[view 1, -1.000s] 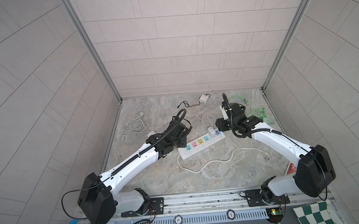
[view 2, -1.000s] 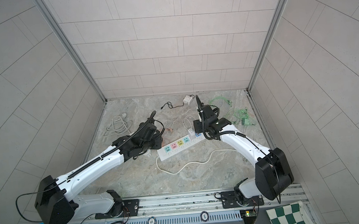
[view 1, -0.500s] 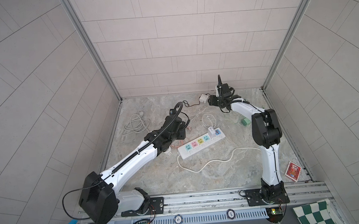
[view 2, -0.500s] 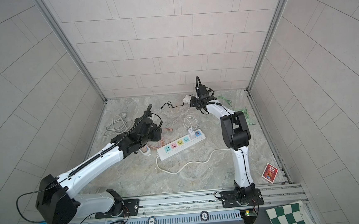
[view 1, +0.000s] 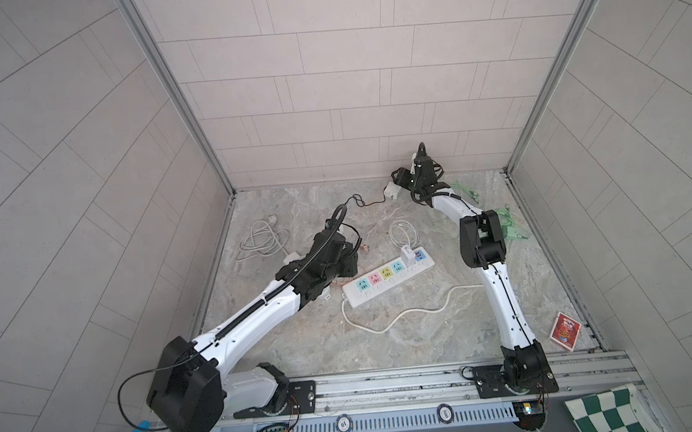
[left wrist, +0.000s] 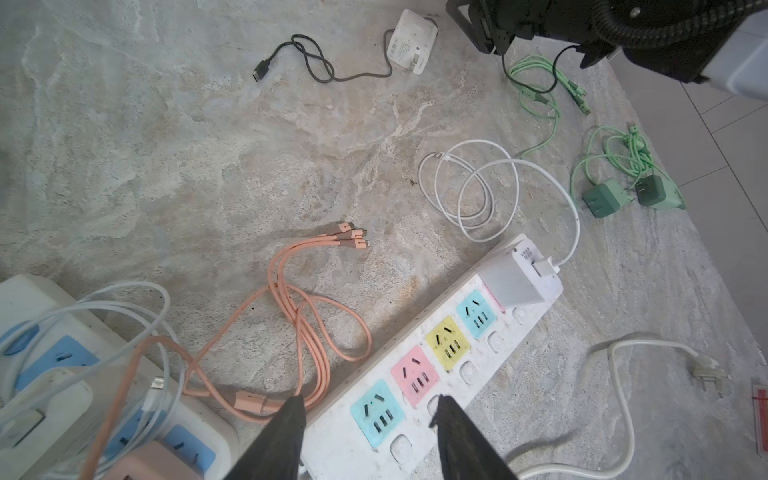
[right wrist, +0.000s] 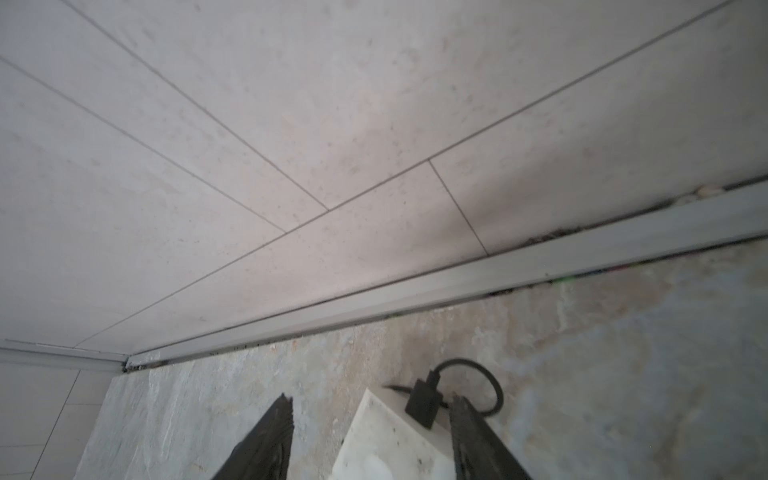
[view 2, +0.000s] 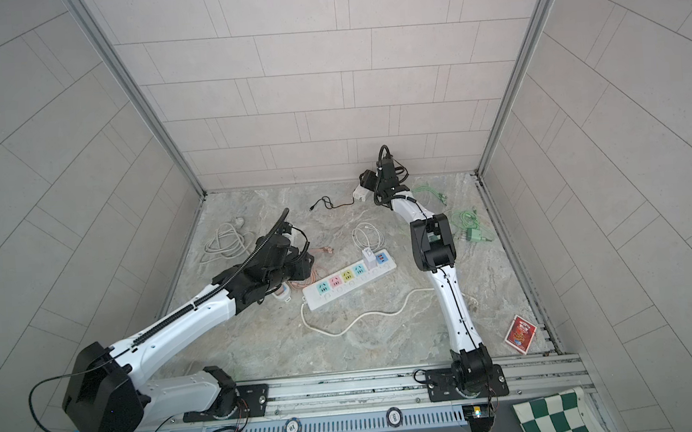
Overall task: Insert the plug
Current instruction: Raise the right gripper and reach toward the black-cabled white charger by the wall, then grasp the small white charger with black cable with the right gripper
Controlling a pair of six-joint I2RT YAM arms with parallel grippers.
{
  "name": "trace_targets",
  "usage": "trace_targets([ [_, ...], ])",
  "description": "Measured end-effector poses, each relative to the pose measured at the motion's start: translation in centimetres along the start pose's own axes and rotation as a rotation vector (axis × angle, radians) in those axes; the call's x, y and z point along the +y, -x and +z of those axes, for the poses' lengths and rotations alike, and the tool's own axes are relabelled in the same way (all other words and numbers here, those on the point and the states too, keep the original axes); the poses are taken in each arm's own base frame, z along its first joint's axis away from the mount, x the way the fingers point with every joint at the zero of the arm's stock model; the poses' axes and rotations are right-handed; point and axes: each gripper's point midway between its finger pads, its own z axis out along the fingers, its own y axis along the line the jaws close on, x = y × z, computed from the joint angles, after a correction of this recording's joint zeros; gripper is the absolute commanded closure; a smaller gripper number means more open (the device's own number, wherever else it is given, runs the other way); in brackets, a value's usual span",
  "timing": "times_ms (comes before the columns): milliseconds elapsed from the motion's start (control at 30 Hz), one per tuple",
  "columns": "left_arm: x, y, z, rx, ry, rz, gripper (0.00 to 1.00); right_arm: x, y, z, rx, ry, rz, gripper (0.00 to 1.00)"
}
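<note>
The plug (view 1: 391, 189) (view 2: 360, 192) is a white charger block with a black cable, lying on the floor by the back wall. My right gripper (view 1: 399, 181) (view 2: 367, 183) is open and straddles it. In the right wrist view the plug (right wrist: 386, 436) sits between the fingers, against one finger (right wrist: 465, 419) with a gap to the other. The white power strip (view 1: 386, 279) (view 2: 348, 279) (left wrist: 440, 345) has several coloured sockets. My left gripper (view 1: 350, 264) (view 2: 304, 268) (left wrist: 368, 409) hangs open and empty over the strip's teal end socket.
A white charger (left wrist: 515, 278) with a coiled cable sits in the strip's far end. Orange cables (left wrist: 299, 307) and a second strip with blue sockets (left wrist: 62, 374) lie beside my left gripper. Green cables and adapters (view 1: 507, 226), a white cable coil (view 1: 260, 241) and a red card box (view 1: 566, 331) lie around.
My right arm has swung from the power strip out to the back wall and come down around the white plug. My left gripper has shifted only slightly beside the strip.
</note>
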Motion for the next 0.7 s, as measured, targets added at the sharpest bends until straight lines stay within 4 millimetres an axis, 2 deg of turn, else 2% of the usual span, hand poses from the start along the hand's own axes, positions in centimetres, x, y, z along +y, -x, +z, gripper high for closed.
trace_targets([
  [167, -0.3, -0.3, -0.1, 0.007, -0.02, -0.015, 0.43, 0.4, 1.5, 0.7, -0.033, 0.022, 0.013, 0.4],
  [300, -0.4, -0.3, -0.1, 0.009, -0.029, -0.021, 0.43, 0.7, 1.9, 0.7, -0.033, 0.034, 0.015, 0.42],
  [433, -0.6, -0.3, -0.1, 0.012, -0.037, -0.021, 0.43, 0.2, 1.2, 1.0, -0.009, 0.031, 0.019, 0.42],
  [700, -0.6, -0.5, -0.1, 0.016, -0.04, -0.022, 0.43, -1.5, -1.7, 1.9, 0.076, 0.01, 0.03, 0.42],
])
